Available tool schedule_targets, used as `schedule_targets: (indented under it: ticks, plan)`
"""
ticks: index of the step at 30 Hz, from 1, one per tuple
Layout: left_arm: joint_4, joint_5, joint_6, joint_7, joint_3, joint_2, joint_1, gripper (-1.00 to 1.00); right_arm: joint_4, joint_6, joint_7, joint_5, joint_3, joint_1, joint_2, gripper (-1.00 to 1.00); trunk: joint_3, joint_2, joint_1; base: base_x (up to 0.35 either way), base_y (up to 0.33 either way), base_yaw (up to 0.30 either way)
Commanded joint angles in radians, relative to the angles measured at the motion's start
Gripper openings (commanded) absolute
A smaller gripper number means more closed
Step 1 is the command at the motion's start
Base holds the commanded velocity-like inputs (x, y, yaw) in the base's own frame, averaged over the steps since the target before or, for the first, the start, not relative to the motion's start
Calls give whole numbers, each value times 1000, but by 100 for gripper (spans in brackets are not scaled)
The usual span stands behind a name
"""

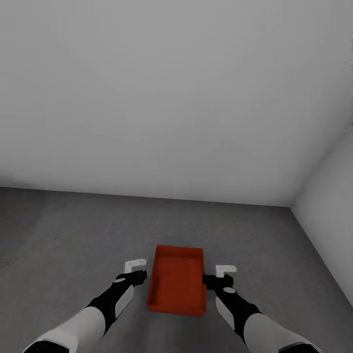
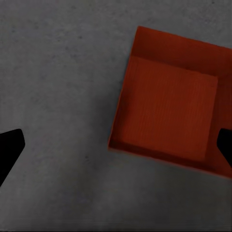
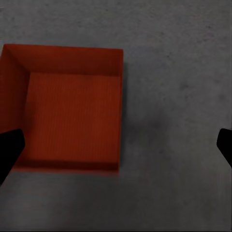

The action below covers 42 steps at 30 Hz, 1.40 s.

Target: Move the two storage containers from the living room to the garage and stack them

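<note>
An orange-red storage container (image 1: 177, 284) sits lidless on the dark grey concrete floor (image 1: 73, 235) of the garage, right in front of me. My left gripper (image 1: 136, 266) hovers beside its left long wall and my right gripper (image 1: 225, 269) beside its right long wall. Both are open and hold nothing. In the left wrist view the container (image 2: 169, 113) lies below the left gripper (image 2: 116, 147), one dark fingertip over its wall and the other over bare floor. The right gripper (image 3: 116, 147) straddles the opposite wall of the container (image 3: 72, 116) the same way.
A plain pale grey wall (image 1: 171, 98) rises behind the container. A second wall (image 1: 333, 196) meets it in a corner at the right. Bare concrete stretches to the left and in front.
</note>
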Motion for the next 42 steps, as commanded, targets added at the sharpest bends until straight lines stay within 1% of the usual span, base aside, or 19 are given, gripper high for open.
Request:
schedule_targets:
  ticks: [1, 20, 28, 32, 38, 42]
  plan:
    - [-2, 8, 5, 8, -9, 1, 0, 100, 1, -4, -5, -11, 9, -1, 0, 100, -1, -1, 0, -342, 0, 0]
    - [-2, 12, 5, 8, -10, 4, 0, 100, 1, -4, -5, -12, 7, -1, -2, 100, -1, -1, 0, -344, 1, 0]
    - [-2, 13, 5, 8, -10, 5, 0, 100, 3, -4, -6, -12, 7, -1, -2, 100, -1, -1, 0, -336, 73, 0]
    - [-2, 13, 5, 8, -10, 5, 0, 100, 3, -4, -7, -13, 7, -1, -1, 100, -1, -1, 0, -141, 58, -91]
    - [-1, 12, 5, 9, -10, 5, 0, 100, 4, -3, -7, -12, 7, -1, 0, 100, -1, -1, 0, -17, 7, -237]
    - [-1, 12, 5, 9, -11, 5, 0, 100, 4, -4, -7, -13, 6, -1, 0, 100, -1, -1, 0, -2, 1, -63]
